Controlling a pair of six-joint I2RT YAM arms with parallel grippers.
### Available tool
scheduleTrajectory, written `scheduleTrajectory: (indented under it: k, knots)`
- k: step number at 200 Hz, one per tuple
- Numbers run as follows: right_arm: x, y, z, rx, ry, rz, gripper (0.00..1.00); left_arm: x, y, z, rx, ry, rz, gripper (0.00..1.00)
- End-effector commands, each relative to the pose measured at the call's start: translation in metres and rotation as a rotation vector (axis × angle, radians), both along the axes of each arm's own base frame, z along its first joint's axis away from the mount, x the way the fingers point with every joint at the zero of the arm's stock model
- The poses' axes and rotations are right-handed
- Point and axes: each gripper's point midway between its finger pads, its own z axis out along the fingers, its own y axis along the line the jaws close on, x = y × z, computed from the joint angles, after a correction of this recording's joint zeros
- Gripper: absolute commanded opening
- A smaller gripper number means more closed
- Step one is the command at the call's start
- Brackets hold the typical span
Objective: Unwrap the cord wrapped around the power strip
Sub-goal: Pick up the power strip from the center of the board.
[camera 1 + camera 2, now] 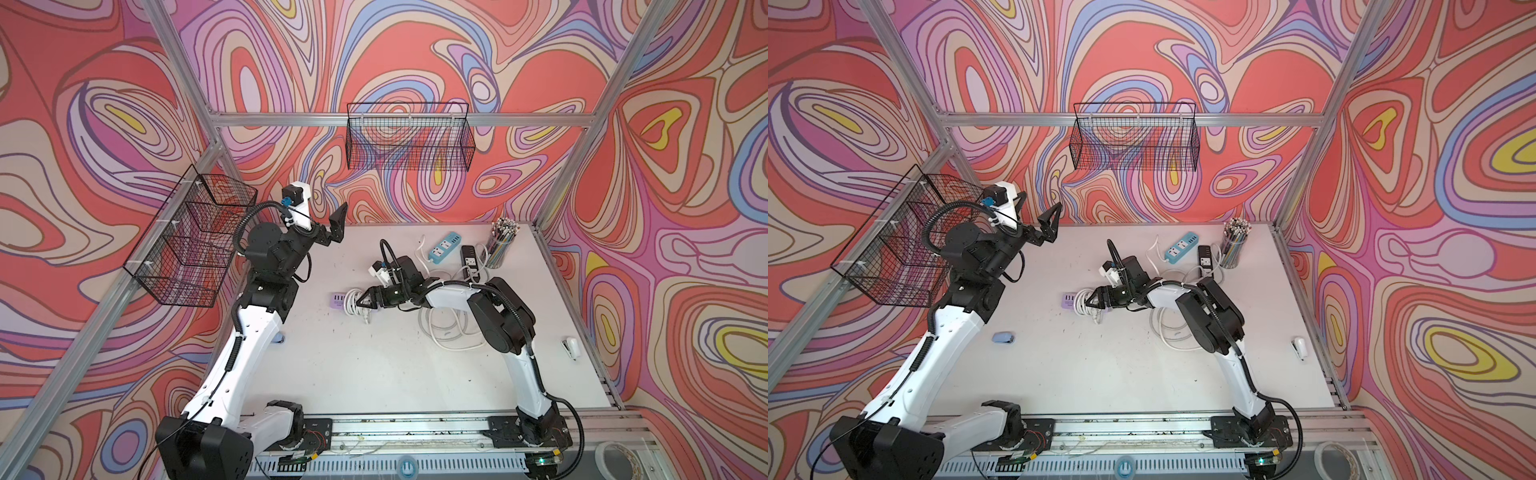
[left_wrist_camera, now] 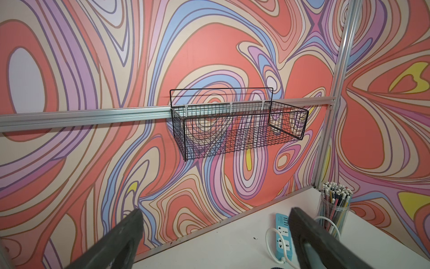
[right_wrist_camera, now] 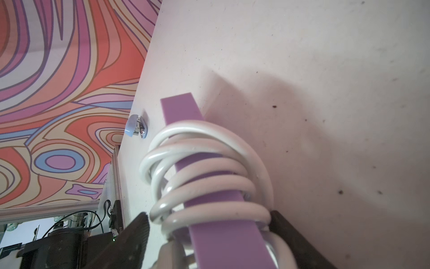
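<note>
Your target, the purple power strip (image 1: 337,300), lies flat on the desk, left of its middle and about halfway between the front and back edges. Its white cord (image 1: 353,301) is wound around it in several overlapping turns.

The right gripper (image 1: 362,300) is down at the wrapped end. In the right wrist view its fingers (image 3: 137,233) flank both strip (image 3: 183,111) and coil (image 3: 209,181). 1 finger seems to touch the cord, but you cannot tell whether the jaws actually clamp yet.

The left gripper (image 1: 336,226) hangs high near the back-left corner of the desk, facing the wall, jaws spread wide on nothing (image 2: 215,213).

Risks from here:
- The jaws straddle the whole bundle rather than 1 strand. If they close like this, you probably lift strip and coil together and nothing unwinds.
- Nothing pins the strip. Any pull on the cord likely drags or spins it across the desk, perhaps toward the blue stapler (image 1: 1003,337) near the left edge.
- The turns cross each other, so tugging an inner loop could cinch the outer ones tighter.
- The cord's free end (image 1: 365,319) appears to hang toward the front edge. Grabbing elsewhere probably leaves you fighting the winding.
- The right arm reaches over loose white cable (image 1: 449,332) belonging to other strips, and a wide sweep may snag it.
</note>
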Motion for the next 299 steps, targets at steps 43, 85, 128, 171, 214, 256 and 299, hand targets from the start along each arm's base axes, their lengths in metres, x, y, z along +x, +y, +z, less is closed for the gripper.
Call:
scheduleTrajectory:
  k: [43,85,128,171,214,256,299]
  knots:
    - [-0.001,0.006,-0.01,0.01,0.036,0.011,0.6,-0.007,0.001,0.006,0.006,-0.03,-0.01,1.0]
    - [0.0,0.01,-0.009,0.024,0.048,0.026,0.48,-0.007,0.0,0.006,0.006,-0.029,-0.013,1.0]
    - [0.002,0.013,-0.013,0.005,0.056,0.05,0.67,-0.008,0.0,0.008,0.006,-0.032,-0.015,1.0]
    - [-0.001,0.016,-0.022,-0.104,0.015,0.088,0.79,-0.009,0.0,0.008,0.009,-0.036,-0.016,1.0]
    - [-0.008,0.014,-0.034,-0.212,-0.016,0.1,0.78,-0.009,0.001,0.009,0.004,-0.038,-0.017,1.0]
    - [-0.018,0.011,-0.044,-0.3,-0.038,0.117,0.79,-0.009,0.001,0.009,0.003,-0.039,-0.017,1.0]
    - [-0.018,0.008,-0.042,-0.33,-0.05,0.115,0.6,-0.01,0.001,0.01,0.002,-0.041,-0.018,1.0]
